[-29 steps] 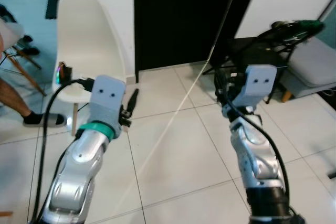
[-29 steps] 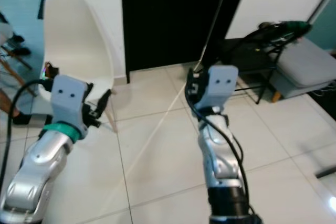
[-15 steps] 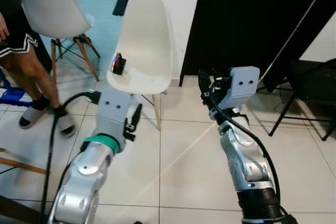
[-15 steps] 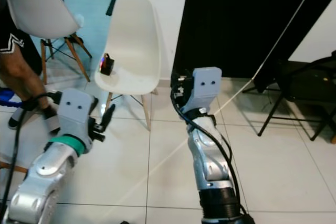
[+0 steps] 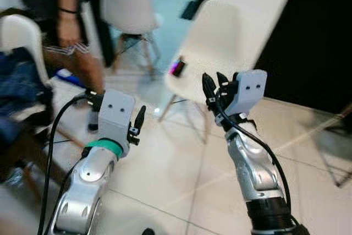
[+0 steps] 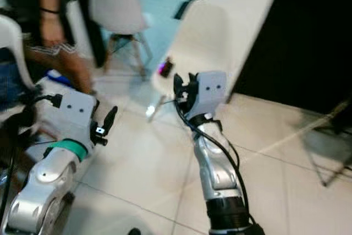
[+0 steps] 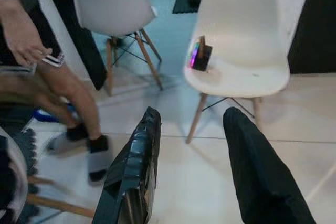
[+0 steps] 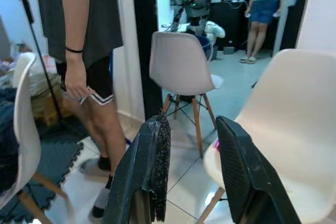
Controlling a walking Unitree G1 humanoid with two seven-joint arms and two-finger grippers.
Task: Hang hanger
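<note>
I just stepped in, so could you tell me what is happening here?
The robot is handling nothing: its left gripper and right gripper are both raised, open and empty. Ahead stands a white chair with a small glowing device on its seat, and a person stands to the robot's left. I see no hanger.

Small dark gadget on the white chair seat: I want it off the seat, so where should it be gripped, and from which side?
Probably its upper half, pinched across its narrow width. The gadget stands upright near the seat's left edge, and the white chair has a back that closes off the rear, so come from the front and above.
</note>
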